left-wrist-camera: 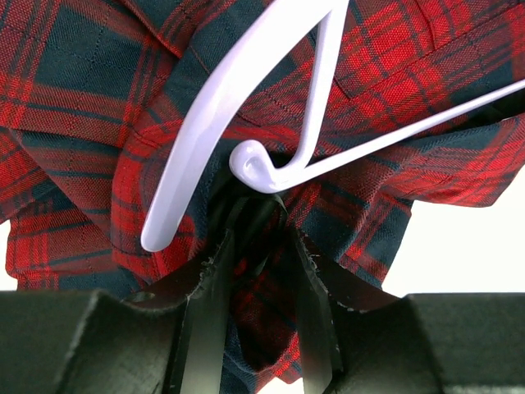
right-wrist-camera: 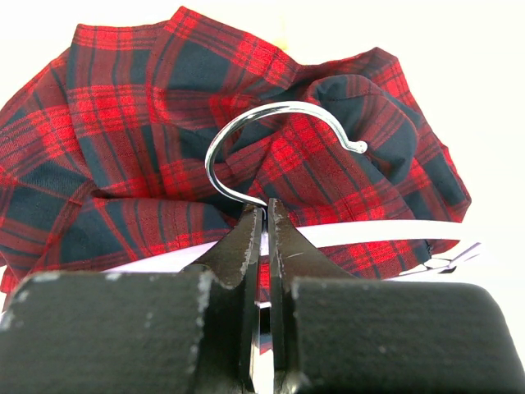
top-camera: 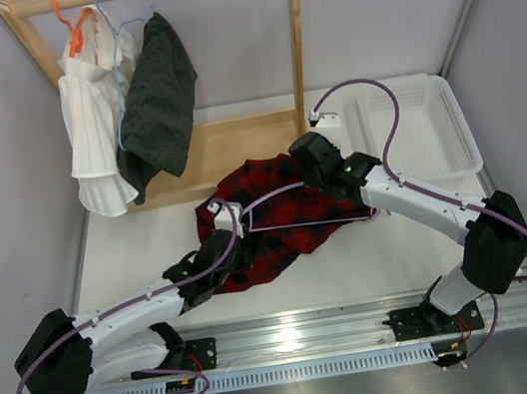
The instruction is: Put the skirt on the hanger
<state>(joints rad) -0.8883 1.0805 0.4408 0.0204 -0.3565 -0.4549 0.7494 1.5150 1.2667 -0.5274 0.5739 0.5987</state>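
Note:
The red-and-black checked skirt [top-camera: 274, 231] lies crumpled on the white table between the arms. The lilac hanger [top-camera: 293, 223] lies across it, its thin bar showing over the cloth. My left gripper [top-camera: 239, 246] is at the skirt's left edge. In the left wrist view it [left-wrist-camera: 258, 236] is closing on a fold of the skirt [left-wrist-camera: 82, 123], just below the hanger's shoulder end [left-wrist-camera: 209, 115]. My right gripper [top-camera: 313, 180] is at the skirt's far right. In the right wrist view it [right-wrist-camera: 264, 210] is shut on the base of the hanger's silver hook [right-wrist-camera: 246, 123], with the skirt [right-wrist-camera: 123, 139] behind it.
A wooden rack [top-camera: 298, 39] stands at the back. It carries a white pleated garment [top-camera: 98, 144] on an orange hanger and a dark dotted garment [top-camera: 161, 98] on a pale blue hanger. A white basket [top-camera: 434, 128] sits at the back right. A metal rail [top-camera: 317, 335] runs along the near edge.

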